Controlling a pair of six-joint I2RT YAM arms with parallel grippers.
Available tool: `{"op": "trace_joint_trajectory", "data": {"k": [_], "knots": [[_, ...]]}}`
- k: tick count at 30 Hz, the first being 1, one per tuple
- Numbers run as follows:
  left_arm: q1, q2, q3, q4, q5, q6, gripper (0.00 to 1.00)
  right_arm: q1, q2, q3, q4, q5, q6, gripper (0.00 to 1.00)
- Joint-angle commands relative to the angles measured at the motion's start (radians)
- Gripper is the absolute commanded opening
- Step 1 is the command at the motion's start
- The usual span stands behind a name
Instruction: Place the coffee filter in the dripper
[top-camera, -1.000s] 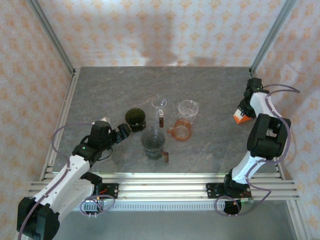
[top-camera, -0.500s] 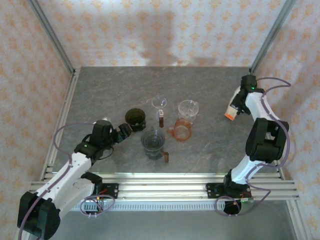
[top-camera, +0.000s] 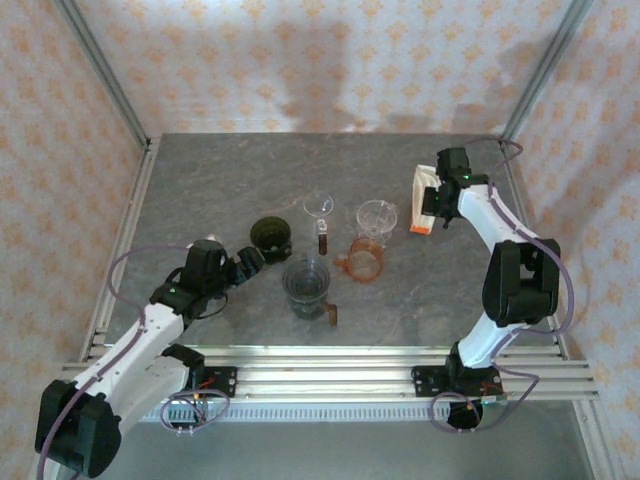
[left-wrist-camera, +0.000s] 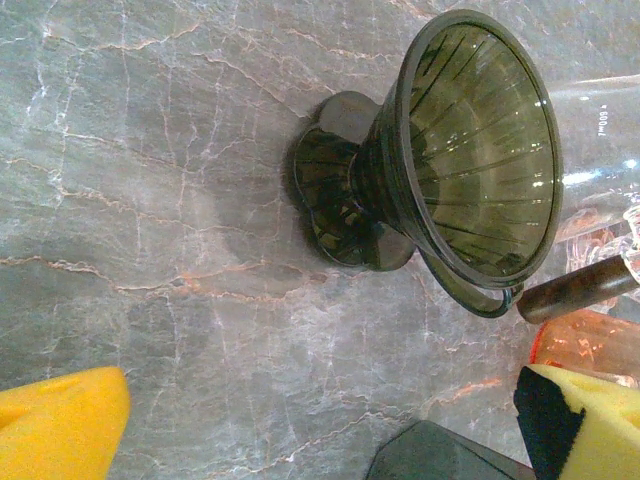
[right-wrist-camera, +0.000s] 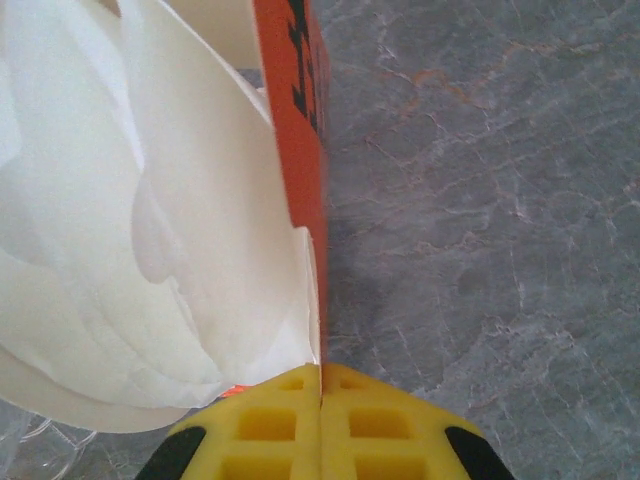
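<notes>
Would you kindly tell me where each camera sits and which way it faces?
Top external: above and behind, looking down at the table; both arms show.
Left wrist: left arm, facing the dripper; yellow pads show.
Right wrist: right arm, facing the filter box pinched in the right tool.
Shared: dripper, top and left wrist.

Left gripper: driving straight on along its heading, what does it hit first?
Likely the dark dripper, dead ahead of the open left gripper with bare table between. Its base looks nearest, though depth is unclear.
</notes>
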Motion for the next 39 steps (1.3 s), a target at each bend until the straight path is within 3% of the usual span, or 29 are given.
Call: {"op": "trace_joint_trajectory", "data": {"k": [1, 13, 18, 21, 28, 32, 39], "knots": [[-0.006, 0.009, 0.006, 0.028, -0.01, -0.014, 1.0, 0.012, 0.031, 0.031, 0.04, -0.009, -0.052, 0.0], [-0.006, 0.059, 0.027, 0.033, -0.002, -0.027, 1.0, 0.047, 0.141, 0.101, 0.05, 0.022, -0.13, 0.0], [-0.006, 0.073, 0.028, 0.039, 0.008, -0.036, 0.99, 0.047, 0.11, 0.07, 0.074, 0.043, -0.112, 0.3], [-0.006, 0.073, 0.027, 0.043, 0.011, -0.039, 1.0, 0.047, 0.066, 0.055, 0.086, 0.051, -0.087, 0.38], [-0.006, 0.063, 0.03, 0.035, 0.017, -0.044, 1.0, 0.048, -0.144, -0.069, 0.177, 0.042, 0.08, 0.45], [-0.006, 0.064, 0.034, 0.039, 0.02, -0.045, 1.0, 0.064, -0.178, -0.029, 0.104, 0.007, 0.18, 0.44], [-0.006, 0.07, 0.053, 0.024, 0.011, -0.039, 1.0, 0.114, -0.026, 0.136, -0.077, 0.053, 0.209, 0.31]]}}
